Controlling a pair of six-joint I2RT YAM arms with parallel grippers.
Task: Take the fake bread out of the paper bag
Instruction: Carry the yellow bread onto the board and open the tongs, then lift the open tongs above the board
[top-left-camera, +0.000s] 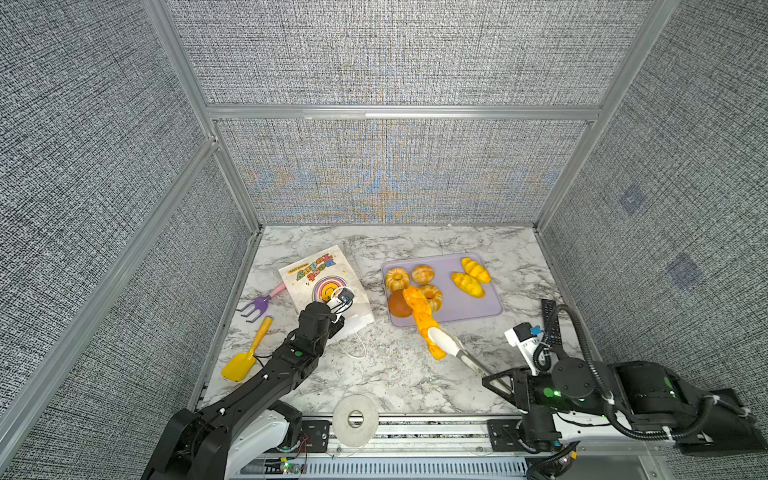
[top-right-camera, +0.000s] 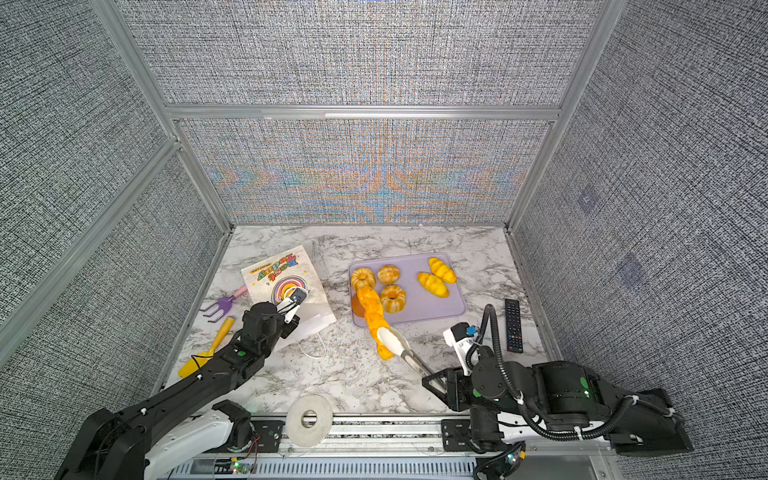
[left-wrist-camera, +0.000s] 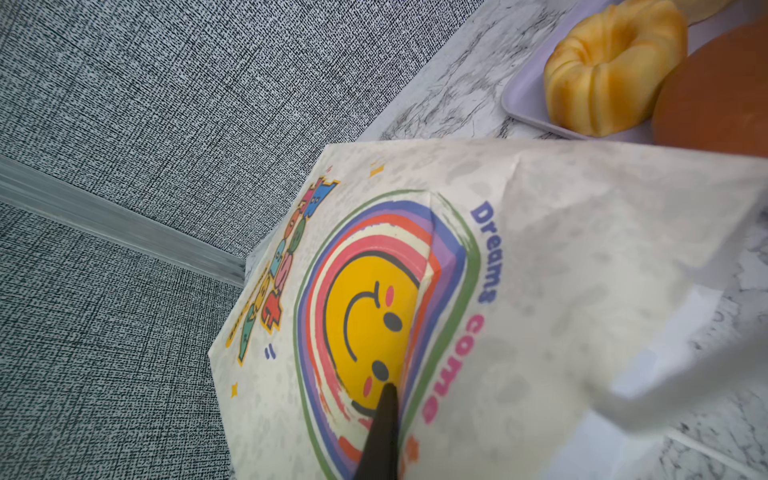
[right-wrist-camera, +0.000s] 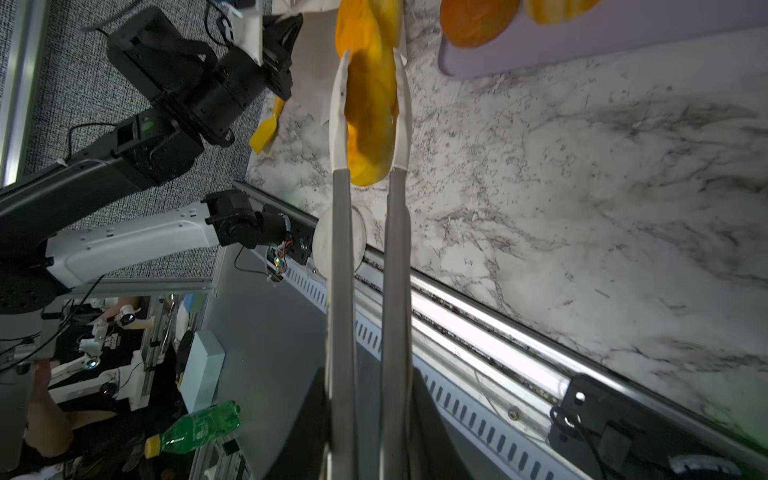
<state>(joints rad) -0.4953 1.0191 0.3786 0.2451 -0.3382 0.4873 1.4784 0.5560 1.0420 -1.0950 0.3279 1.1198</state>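
Note:
The paper bag (top-left-camera: 316, 274) (top-right-camera: 279, 270) lies at the table's back left, printed face up. My left gripper (left-wrist-camera: 387, 399) is shut on a raised fold of the bag (left-wrist-camera: 519, 291) at the smiley print; only one black fingertip (left-wrist-camera: 388, 392) shows. My right gripper (top-left-camera: 505, 380) (right-wrist-camera: 370, 457) is shut on the grey tongs (top-left-camera: 457, 349) (right-wrist-camera: 340, 270). Their white tips clamp a long twisted fake bread (top-left-camera: 422, 318) (top-right-camera: 374, 320) (right-wrist-camera: 370, 104), whose far end reaches over the lilac tray (top-left-camera: 478, 309). On the tray are ring buns (top-left-camera: 397, 279), a brown round bun (top-left-camera: 398, 305) and striped rolls (top-left-camera: 468, 284).
A purple toy rake (top-left-camera: 257, 305) and yellow toy shovel (top-left-camera: 245, 357) lie left of the bag. A black remote (top-left-camera: 550, 324) sits right of the tray. A tape roll (top-left-camera: 355, 420) rests on the front rail. Grey walls close off three sides.

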